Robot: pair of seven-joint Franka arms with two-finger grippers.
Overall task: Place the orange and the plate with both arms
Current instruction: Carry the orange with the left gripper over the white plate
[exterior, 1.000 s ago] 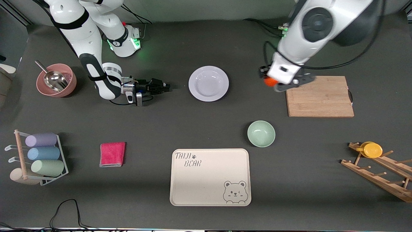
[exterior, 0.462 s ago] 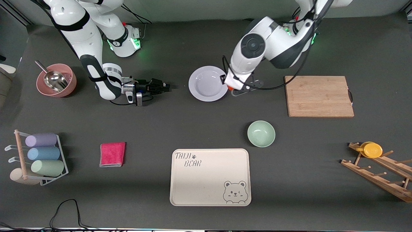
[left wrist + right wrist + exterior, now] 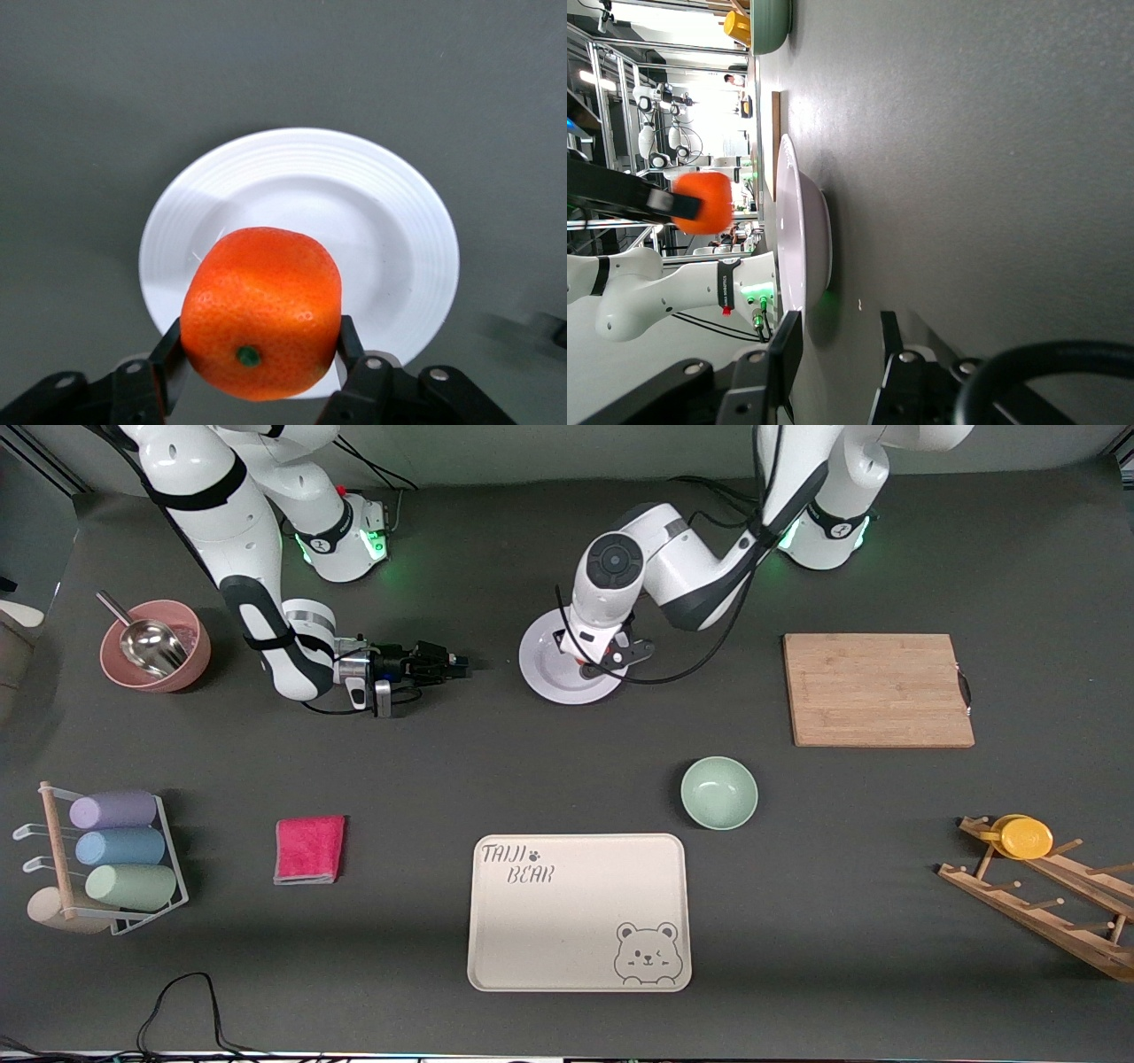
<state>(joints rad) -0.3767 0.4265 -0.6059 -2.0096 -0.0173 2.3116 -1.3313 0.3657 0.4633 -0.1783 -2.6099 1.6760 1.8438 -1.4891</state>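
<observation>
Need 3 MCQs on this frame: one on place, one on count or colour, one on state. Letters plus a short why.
1. Where is the orange?
A. in the left tool, above the plate
B. on the cutting board
C. in the green bowl

2. How many cups lie in the rack?
A. one
B. four
C. five

3. What state is the right tool in?
A. shut on the plate
B. shut on the pink cloth
C. open, holding nothing

Key:
1 A: the left tool grips the orange over the plate.
2 B: purple, blue, green and cream cups in the rack.
3 C: the right tool waits beside the plate, jaws apart.
</observation>
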